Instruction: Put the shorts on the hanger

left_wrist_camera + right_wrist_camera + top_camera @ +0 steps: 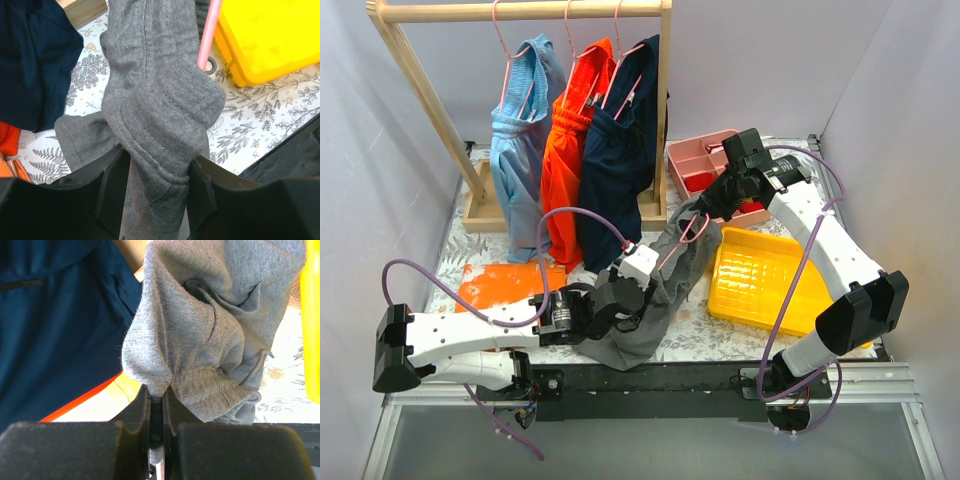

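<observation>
The dark grey shorts (665, 290) hang stretched between my two grippers above the table. My left gripper (632, 298) is closing on a bunched fold of the shorts (160, 100) at their lower end, fabric filling the gap between its jaws (159, 165). My right gripper (705, 208) is shut on an upper edge of the shorts (210, 330), pinching a thin fold (157, 392). The pink wire hanger (686, 237) runs into the shorts near the top. One pink arm of it (209, 35) disappears under the fabric. Most of the hanger is hidden.
A wooden rail frame (520, 12) at the back holds light blue (520, 150), orange (565, 170) and navy (620, 160) garments on pink hangers. A pink compartment tray (695, 160) and a yellow tray (765, 280) stand on the right. An orange garment (505, 285) lies at the left.
</observation>
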`<control>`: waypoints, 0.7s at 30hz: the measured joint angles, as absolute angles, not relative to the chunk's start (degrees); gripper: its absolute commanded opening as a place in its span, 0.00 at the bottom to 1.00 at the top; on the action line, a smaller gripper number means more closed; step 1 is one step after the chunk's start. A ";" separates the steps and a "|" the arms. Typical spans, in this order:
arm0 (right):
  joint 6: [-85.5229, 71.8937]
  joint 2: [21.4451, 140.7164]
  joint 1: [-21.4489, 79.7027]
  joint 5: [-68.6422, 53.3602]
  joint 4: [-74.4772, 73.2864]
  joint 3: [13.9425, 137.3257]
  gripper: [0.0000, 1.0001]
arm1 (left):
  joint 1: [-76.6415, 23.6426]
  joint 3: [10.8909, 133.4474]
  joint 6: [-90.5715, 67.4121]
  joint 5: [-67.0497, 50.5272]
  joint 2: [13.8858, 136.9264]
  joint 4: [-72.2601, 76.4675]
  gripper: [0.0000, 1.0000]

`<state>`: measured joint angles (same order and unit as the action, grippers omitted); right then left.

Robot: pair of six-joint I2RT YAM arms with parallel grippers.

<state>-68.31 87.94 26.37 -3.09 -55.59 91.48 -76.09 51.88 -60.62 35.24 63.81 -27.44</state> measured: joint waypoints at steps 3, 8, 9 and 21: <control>-68.34 87.85 26.37 -3.44 -55.61 91.48 0.01 | -76.12 50.48 -60.20 35.66 63.33 -26.11 0.30; -68.90 87.81 26.37 -4.23 -55.51 91.48 0.01 | -76.16 48.95 -58.85 35.90 63.29 -24.69 0.00; -69.17 87.79 26.37 -4.51 -55.42 91.48 0.05 | -76.36 48.77 -58.19 35.57 63.20 -24.40 0.00; -61.47 83.79 26.44 -6.48 -52.84 91.26 0.94 | -76.25 48.73 -60.95 32.40 54.02 -26.98 0.00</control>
